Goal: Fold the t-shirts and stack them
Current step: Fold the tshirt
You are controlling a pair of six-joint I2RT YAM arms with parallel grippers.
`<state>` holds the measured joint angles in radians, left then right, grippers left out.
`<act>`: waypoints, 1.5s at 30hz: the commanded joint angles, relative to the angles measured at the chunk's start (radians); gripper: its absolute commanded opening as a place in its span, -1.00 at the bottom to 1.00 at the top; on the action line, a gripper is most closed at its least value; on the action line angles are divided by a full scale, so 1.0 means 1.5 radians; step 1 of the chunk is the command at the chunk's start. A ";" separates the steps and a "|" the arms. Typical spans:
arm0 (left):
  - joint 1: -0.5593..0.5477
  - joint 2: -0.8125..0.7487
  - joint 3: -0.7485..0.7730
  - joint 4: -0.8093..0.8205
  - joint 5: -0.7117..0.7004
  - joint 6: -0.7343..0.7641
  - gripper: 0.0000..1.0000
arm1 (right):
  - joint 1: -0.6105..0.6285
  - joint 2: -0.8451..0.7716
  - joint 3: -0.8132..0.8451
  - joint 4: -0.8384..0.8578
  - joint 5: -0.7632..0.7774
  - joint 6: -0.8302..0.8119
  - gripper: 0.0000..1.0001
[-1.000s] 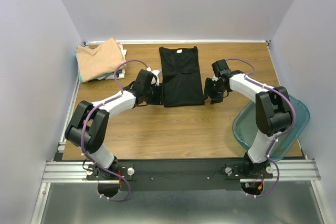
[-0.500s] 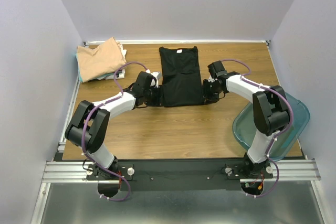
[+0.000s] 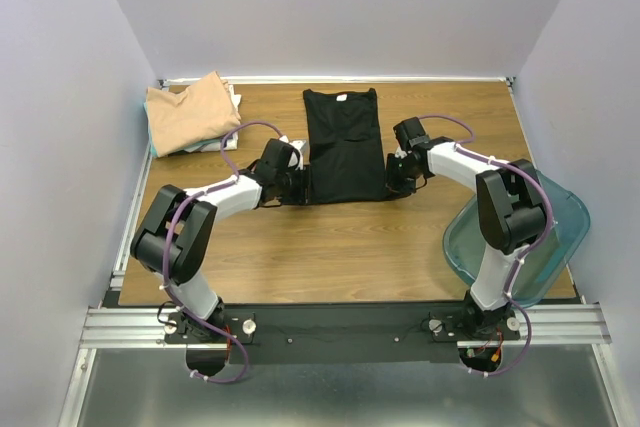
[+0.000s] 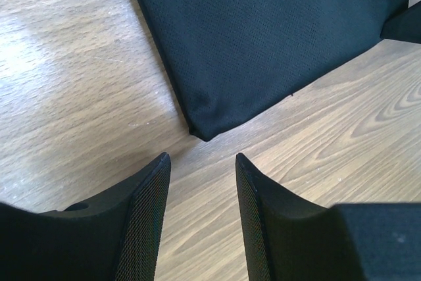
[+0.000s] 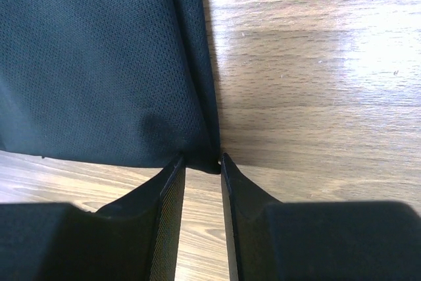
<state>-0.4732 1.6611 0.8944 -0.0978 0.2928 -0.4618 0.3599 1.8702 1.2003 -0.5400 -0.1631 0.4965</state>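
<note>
left gripper (image 4: 202,157) spread, near corner of black t-shirt (image 3: 344,142) just ahead of tips, untouched. right gripper (image 5: 202,157) narrowed to slim gap, other near corner at its tips. shirt lies flat mid-table (image 3: 330,247). best: catch every layer, pinch both corners evenly, lift together.

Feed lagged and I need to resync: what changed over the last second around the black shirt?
The right gripper moved left, in to the near right corner of the black t-shirt, jaws narrow; grip not confirmed. The left gripper barely shifted at the near left corner, jaws open, nothing held. The shirt, tan pile and teal bin stayed put.
</note>
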 commanded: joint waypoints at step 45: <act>0.001 -0.006 -0.070 0.019 -0.031 -0.020 -1.00 | 0.002 -0.075 -0.094 0.004 -0.011 0.026 -0.99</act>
<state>-0.4725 1.7054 0.8394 0.0113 0.3046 -0.4984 0.3599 1.8282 1.1305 -0.5095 -0.1795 0.5179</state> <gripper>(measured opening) 0.006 0.008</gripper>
